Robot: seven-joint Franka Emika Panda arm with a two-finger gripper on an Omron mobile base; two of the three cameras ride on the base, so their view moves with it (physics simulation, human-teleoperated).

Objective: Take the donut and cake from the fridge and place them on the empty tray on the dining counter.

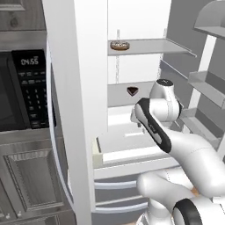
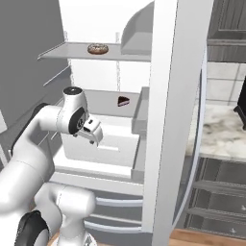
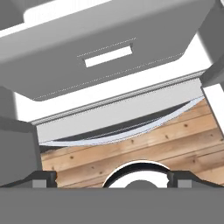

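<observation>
From my remote station, the tool hangs wide open and empty, pointing down in front of the fridge, with the cake above-right and the donut one shelf higher.

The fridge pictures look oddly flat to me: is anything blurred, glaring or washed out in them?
Left base view: lighting is even and shadowless, and the fridge interior is nearly washed-out white, though the donut and cake stay sharp. Right base view: the same flat light, the marble counter slightly soft. Hand view: no glare, but the pale drawer looms large and skewed.
</observation>
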